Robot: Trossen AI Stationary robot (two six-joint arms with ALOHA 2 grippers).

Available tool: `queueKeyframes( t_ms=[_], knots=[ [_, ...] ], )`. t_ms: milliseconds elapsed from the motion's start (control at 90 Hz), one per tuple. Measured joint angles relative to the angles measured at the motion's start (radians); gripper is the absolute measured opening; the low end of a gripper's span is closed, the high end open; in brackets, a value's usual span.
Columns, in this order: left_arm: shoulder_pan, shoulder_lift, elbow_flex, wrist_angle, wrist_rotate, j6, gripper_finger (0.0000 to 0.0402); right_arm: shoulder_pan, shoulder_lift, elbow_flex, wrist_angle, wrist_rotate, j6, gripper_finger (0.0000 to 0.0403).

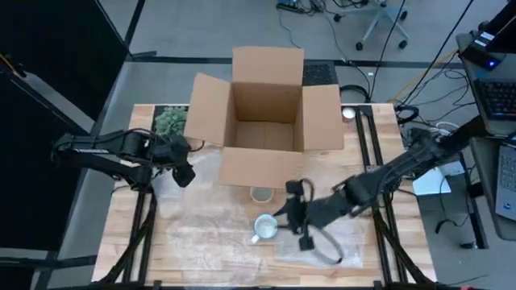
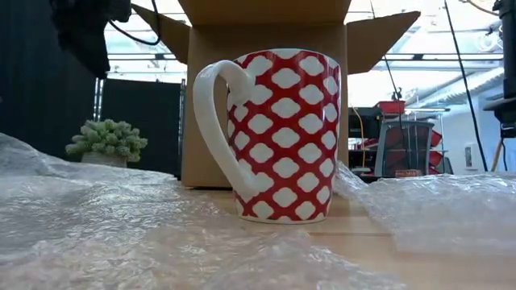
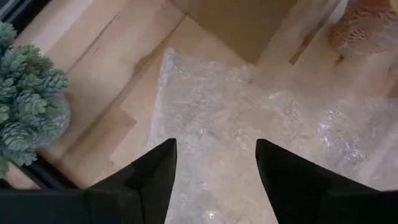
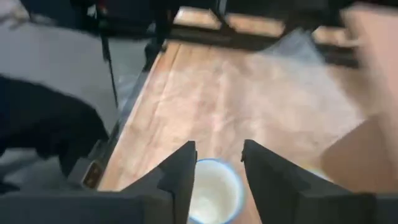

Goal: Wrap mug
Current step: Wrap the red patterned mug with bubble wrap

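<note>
Mug stands upright on the counter before an open box, bubble wrap around it. Right claw hangs released above its rim; left claw released over wrap.

High cam angled down; low cam table-level, close on mug; both share box.

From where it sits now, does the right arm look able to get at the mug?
Probably yes. The right pincer hovers open right beside the mug, whose rim shows between its fingers in the right wrist view. The mug stands upright on bare wood with no wrap over it; the bubble wrap lies flat alongside.
</note>
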Motion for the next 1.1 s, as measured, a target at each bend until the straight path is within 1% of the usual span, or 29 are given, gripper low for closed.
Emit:
queueKeyframes(
  t_ms=[189,289,389,500,656,744,867,967,1033,1100],
  knots=[
    [-0.118,0.0,0.0,0.032,0.067,-0.028,0.0206,0.02,0.183,0.129,-0.084,-0.006,0.093,0.0193],
    [-0.204,0.0,0.0,0.069,0.072,-0.052,0.0206,0.033,0.266,0.194,-0.132,-0.007,0.126,0.0204],
    [-0.291,0.001,0.0,0.122,0.073,-0.054,0.0206,0.043,0.327,0.248,-0.203,-0.008,0.18,0.0205],
    [-0.385,0.002,0.0,0.194,0.051,-0.071,0.0205,0.042,0.383,0.29,-0.278,-0.006,0.25,0.02],
    [-0.496,0.007,-0.011,0.316,0.007,-0.071,0.0205,0.03,0.439,0.305,-0.273,-0.004,0.285,0.019],
    [-0.546,0.012,-0.025,0.359,-0.016,-0.071,0.0205,0.017,0.467,0.305,-0.297,-0.002,0.309,0.0184],
    [-0.592,0.027,-0.042,0.374,-0.068,-0.073,0.0205,-0.003,0.497,0.304,-0.324,-0.002,0.336,0.0171],
    [-0.612,0.047,-0.05,0.377,-0.092,-0.078,0.0205,-0.014,0.509,0.304,-0.316,-0.013,0.334,0.0158],
    [-0.62,0.063,-0.054,0.382,-0.097,-0.08,0.0205,-0.014,0.515,0.304,-0.314,-0.033,0.307,0.0151],
    [-0.628,0.085,-0.062,0.396,-0.1,-0.08,0.0205,-0.014,0.515,0.304,-0.315,-0.035,0.258,0.0135]
  ],
)
